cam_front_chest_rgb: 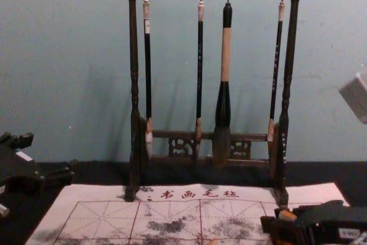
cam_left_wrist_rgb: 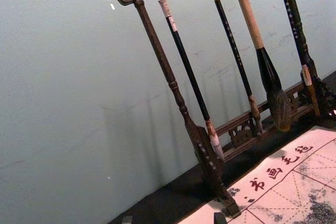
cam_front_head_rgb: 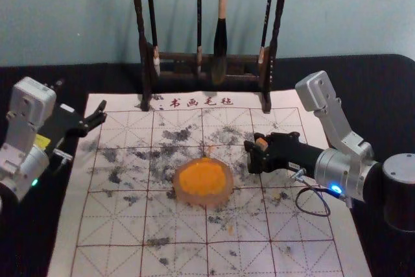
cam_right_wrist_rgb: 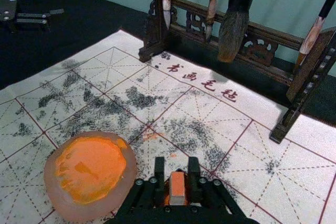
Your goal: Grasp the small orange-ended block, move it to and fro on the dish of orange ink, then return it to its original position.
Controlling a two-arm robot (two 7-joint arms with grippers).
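Observation:
In the head view my right gripper [cam_front_head_rgb: 254,154] is opening around the small orange-ended block [cam_front_head_rgb: 261,143], to the right of the dish of orange ink [cam_front_head_rgb: 202,181]. The right wrist view has the block [cam_right_wrist_rgb: 177,186] between the fingers of my right gripper [cam_right_wrist_rgb: 177,174], apart from the dish [cam_right_wrist_rgb: 89,174]. In the chest view the block [cam_front_chest_rgb: 287,215] shows at the lower right. Parked at the left, my left gripper [cam_front_head_rgb: 97,116] is open and empty; tips of my left gripper [cam_left_wrist_rgb: 173,219] stand apart at the left wrist view's edge.
A dark wooden rack [cam_front_head_rgb: 178,61] with hanging brushes, among them a large brush [cam_front_head_rgb: 220,43], stands behind the working area. The gridded white felt mat [cam_front_head_rgb: 178,225], stained with black ink, lies under the dish. Dark cloth [cam_front_head_rgb: 373,72] covers the table around it.

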